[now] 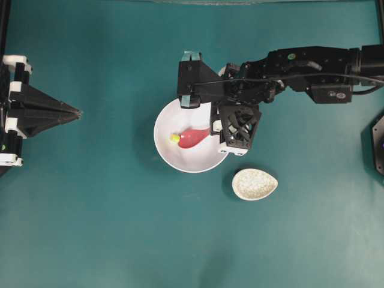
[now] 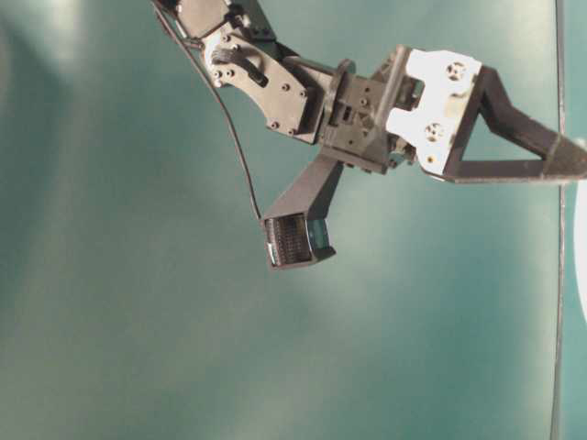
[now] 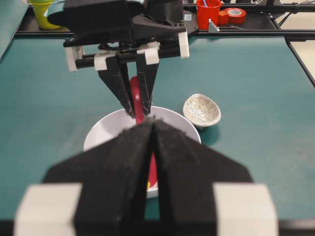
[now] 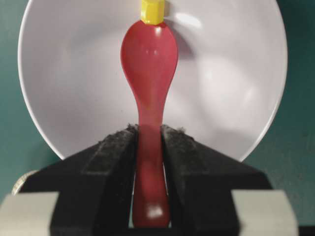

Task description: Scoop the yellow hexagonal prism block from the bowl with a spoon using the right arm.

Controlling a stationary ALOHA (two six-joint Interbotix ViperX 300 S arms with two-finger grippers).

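Note:
The white bowl (image 1: 165, 153) stands mid-table. My right gripper (image 1: 211, 128) reaches over its right rim and is shut on the handle of the pink-red spoon (image 1: 193, 138). The spoon's scoop lies inside the bowl, pointing left. The yellow hexagonal prism block (image 1: 174, 139) sits against the spoon's tip, outside the scoop. In the right wrist view the block (image 4: 151, 11) touches the far end of the spoon (image 4: 149, 54), above the bowl's floor (image 4: 74, 73), and the gripper (image 4: 149, 130) clamps the handle. My left gripper (image 1: 75, 112) rests far left, shut and empty, its tips (image 3: 153, 123) pointing at the bowl (image 3: 98, 132).
A small speckled egg-shaped dish (image 1: 254, 183) lies just right of and below the bowl. A red cup (image 3: 208, 12), a tape roll (image 3: 235, 14) and a yellow-green cup (image 3: 42, 10) stand beyond the table's far edge. A black fixture (image 1: 378, 144) sits at the right edge.

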